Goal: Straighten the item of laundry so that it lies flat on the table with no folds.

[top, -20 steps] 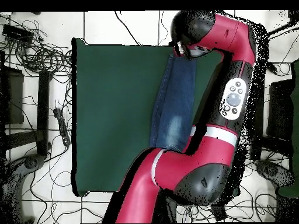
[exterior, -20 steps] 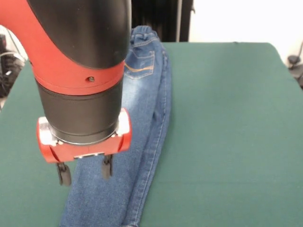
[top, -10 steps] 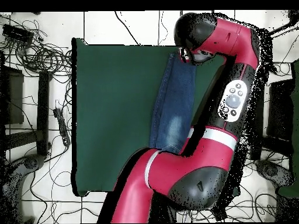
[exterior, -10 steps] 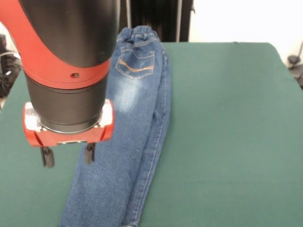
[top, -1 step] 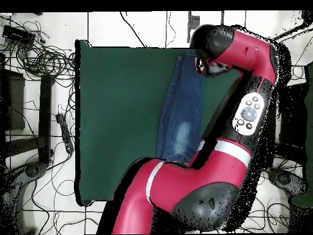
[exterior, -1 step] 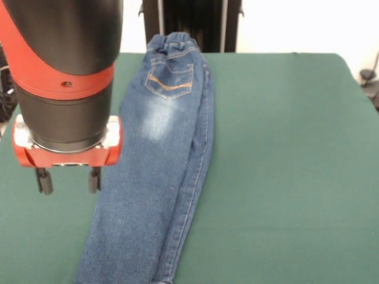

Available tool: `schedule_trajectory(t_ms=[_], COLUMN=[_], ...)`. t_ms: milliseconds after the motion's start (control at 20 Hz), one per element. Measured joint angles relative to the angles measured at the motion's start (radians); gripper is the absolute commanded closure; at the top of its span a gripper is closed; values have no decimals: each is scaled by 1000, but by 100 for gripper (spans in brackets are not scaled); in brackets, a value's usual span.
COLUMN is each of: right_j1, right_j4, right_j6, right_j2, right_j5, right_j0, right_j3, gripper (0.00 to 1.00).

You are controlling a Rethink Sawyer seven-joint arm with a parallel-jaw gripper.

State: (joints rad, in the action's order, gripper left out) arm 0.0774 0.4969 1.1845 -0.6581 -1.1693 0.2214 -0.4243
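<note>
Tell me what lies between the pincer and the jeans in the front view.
Nothing: only a thin strip of bare green table shows between the open pincer and the jeans lying beside it. The front view shows this.

Tangled cables [top, -1 step: 38,58] cover the tiled floor [top, -1 step: 134,27], seemingly.

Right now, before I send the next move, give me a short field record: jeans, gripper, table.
laundry: jeans, lying lengthwise on the table, legs folded one over the other, one back pocket showing
waistband: at the far end in the front view, reaching the table edge
cuffs: cut off by the bottom edge of the front view
gripper: open, empty, beside the jeans' edge, not touching them
table: green cloth top, jeans lie toward one side
flat yet: no, the legs overlap
</note>
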Motion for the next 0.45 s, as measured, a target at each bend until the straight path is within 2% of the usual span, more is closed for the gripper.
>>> schedule_trajectory(t_ms=[150, 450], right_j1=[-36, -76], right_j4=[-21, -33], right_j6=[0, 0], right_j2=[43, 92], right_j5=[74, 160], right_j0=[2, 5], right_j3=[-71, -149], gripper=[0, 0])
